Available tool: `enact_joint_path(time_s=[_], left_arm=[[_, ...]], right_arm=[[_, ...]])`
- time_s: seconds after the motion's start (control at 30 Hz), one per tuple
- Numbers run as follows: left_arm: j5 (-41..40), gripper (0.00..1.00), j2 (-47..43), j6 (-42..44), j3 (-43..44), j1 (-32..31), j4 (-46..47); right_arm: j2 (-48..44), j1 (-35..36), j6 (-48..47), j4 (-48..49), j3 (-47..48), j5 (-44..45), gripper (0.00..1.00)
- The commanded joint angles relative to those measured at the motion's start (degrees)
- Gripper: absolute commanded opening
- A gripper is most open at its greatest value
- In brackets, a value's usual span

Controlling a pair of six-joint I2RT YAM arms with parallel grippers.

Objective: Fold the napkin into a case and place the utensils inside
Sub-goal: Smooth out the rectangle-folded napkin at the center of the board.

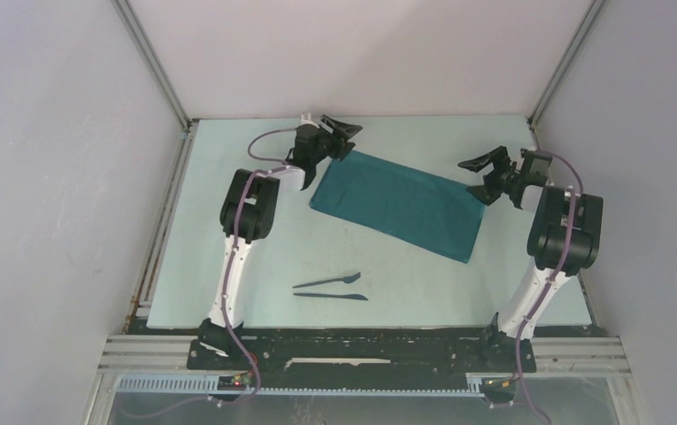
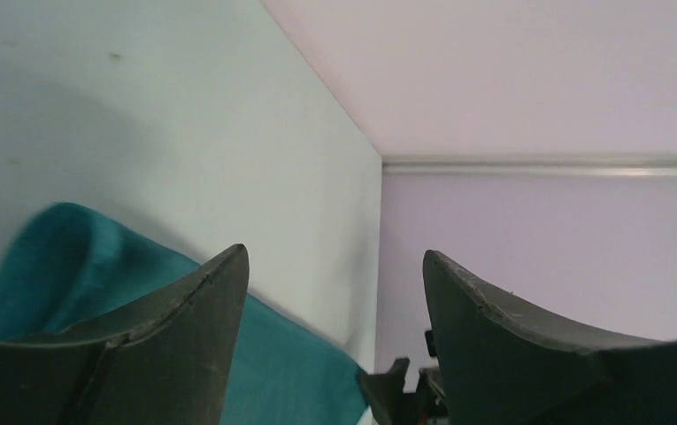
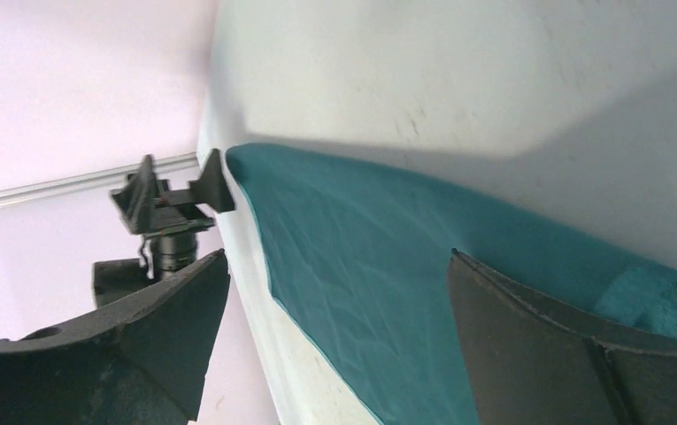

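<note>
The napkin [image 1: 396, 204] lies on the table as a dark teal folded rectangle, slanting from back left to front right. My left gripper [image 1: 350, 135] hovers open at its back-left corner, with the cloth [image 2: 290, 372] below its fingers and nothing between them [image 2: 334, 252]. At the cloth's right end my right gripper [image 1: 478, 177] is also open and empty [image 3: 339, 254], above the napkin [image 3: 379, 266]. The two dark utensils lie side by side nearer the arm bases: a fork-like piece [image 1: 327, 282] and a pointed knife [image 1: 330, 297]. Neither gripper touches them.
Pale walls enclose the table on three sides, with metal frame posts [image 1: 153, 66] at the back corners. The left gripper is close to the back wall, the right arm [image 1: 565, 230] close to the right wall. A black rail [image 1: 361, 350] carries the arm bases.
</note>
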Motion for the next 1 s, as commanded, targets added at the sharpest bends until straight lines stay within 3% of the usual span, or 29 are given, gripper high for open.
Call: enact_joint_path(time_s=[0.0, 0.37, 0.63, 0.87, 0.97], left_arm=[[-8.31, 0.76, 2.55, -6.87, 2.39, -0.10, 4.46], [-14.75, 0.81, 7.75, -14.38, 4.54, 0.59, 1.36], [-14.33, 0.81, 10.39, -16.01, 6.65, 0.70, 1.41], [-13.74, 0.82, 11.46, -16.76, 6.71, 1.21, 1.89], [-13.45, 0.81, 11.46, -16.28, 6.90, 1.44, 1.92]], right_arm=[[0.53, -0.76, 0.15, 3.72, 3.62, -1.97, 0.99], [4.31, -2.04, -0.03, 3.93, 4.83, -2.44, 1.00], [9.37, -2.93, 0.35, 3.52, 7.58, -1.85, 1.00], [9.41, -5.38, -4.95, -1.82, 8.79, 0.81, 1.00], [10.64, -5.68, -9.50, -9.01, 13.10, 2.31, 1.00]])
